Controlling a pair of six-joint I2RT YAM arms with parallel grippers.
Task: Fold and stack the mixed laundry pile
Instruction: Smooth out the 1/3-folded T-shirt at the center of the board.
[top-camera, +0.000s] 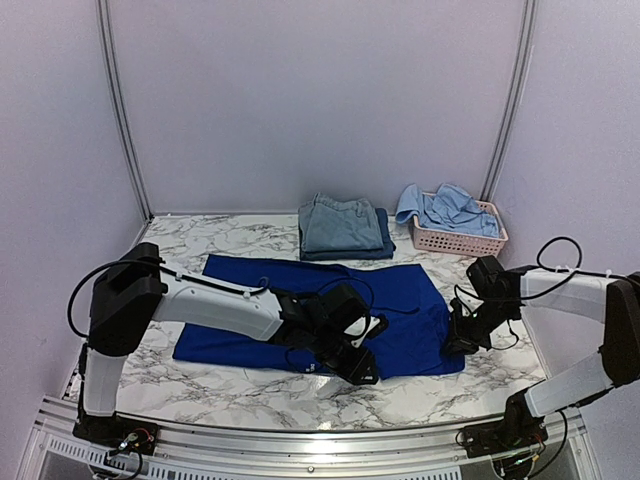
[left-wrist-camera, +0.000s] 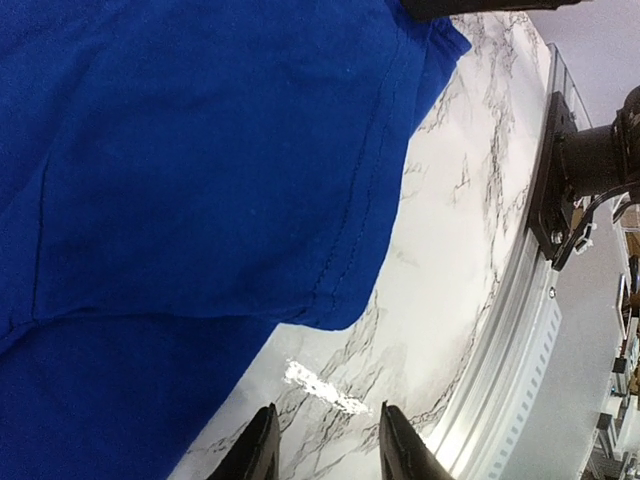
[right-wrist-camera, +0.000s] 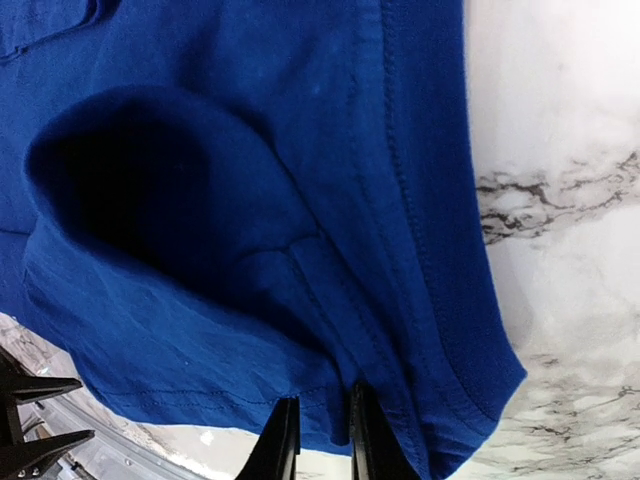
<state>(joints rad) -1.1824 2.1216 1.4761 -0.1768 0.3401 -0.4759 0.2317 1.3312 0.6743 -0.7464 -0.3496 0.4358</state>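
A royal-blue T-shirt (top-camera: 400, 300) lies spread flat across the middle of the marble table (top-camera: 220, 385). My left gripper (top-camera: 362, 368) hovers at the shirt's near hem. In the left wrist view the left gripper (left-wrist-camera: 325, 445) stands open over bare marble, with the shirt (left-wrist-camera: 200, 150) just beyond its fingers. My right gripper (top-camera: 455, 342) sits at the shirt's near right corner. In the right wrist view the right gripper (right-wrist-camera: 322, 440) has its jaws slightly open around a fold of the shirt's hem (right-wrist-camera: 250, 150), which bulges up behind it.
Folded faded denim (top-camera: 338, 222) rests on a navy piece (top-camera: 384, 240) at the back centre. A pink lattice basket (top-camera: 458, 240) at the back right holds a light-blue shirt (top-camera: 450, 208). A metal rail (left-wrist-camera: 500, 380) runs along the table's near edge.
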